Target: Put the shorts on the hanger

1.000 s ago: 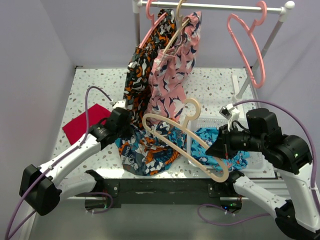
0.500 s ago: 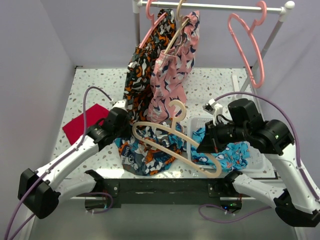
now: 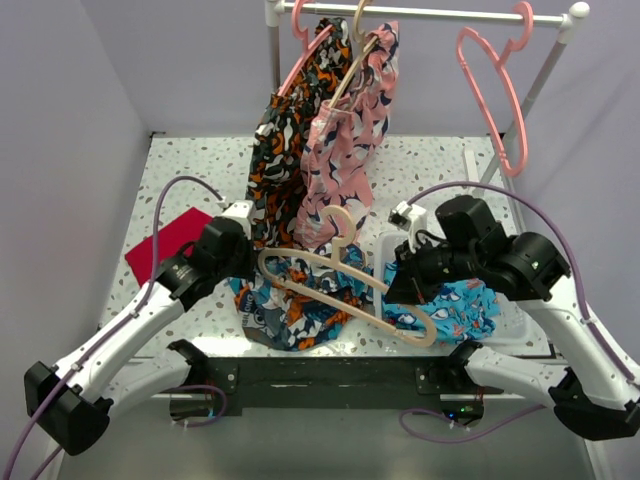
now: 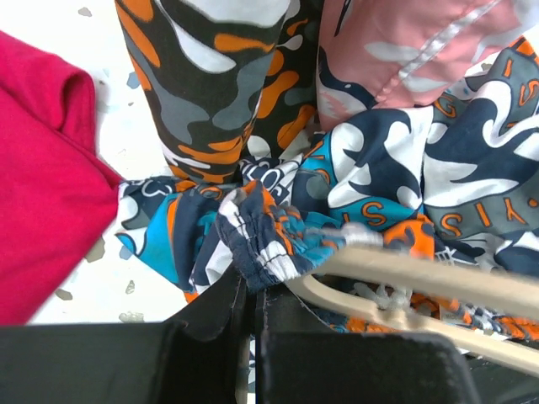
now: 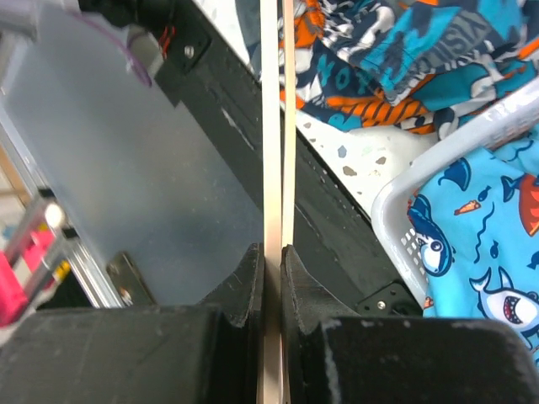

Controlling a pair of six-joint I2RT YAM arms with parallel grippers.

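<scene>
**Hanger end meets the waistband**

The shorts [image 4: 261, 244] lie crumpled at the lower centre of the top view, on the table in front of the hanging garments [image 3: 320, 130]. Their gathered waistband is pinched between the closed jaws of the left gripper [image 4: 253, 295] and lifted a little. The hanger [image 4: 421, 271] lies slanted over the fabric, with its hook toward the garments. One end of it touches the waistband bunch; I cannot tell whether it is already inside the opening. The right gripper [image 5: 274, 261] is clamped on the thin frame of the hanger near its other end, at the lower right of the top view.

The step in hand seems to be the threading of the hanger into the shorts. To do it well, I think the left arm should keep the waistband raised and taut, so that the opening stays wide. The right arm should slide the hanger along its own length and keep it low and flat. The elastic may fold under the tip, and then the hanger only pushes the cloth away.

The basket [image 5: 396, 202] with the turquoise shorts [image 3: 460, 305] is just beside the right arm, and the red cloth [image 3: 165, 245] lies well apart at the left.
</scene>
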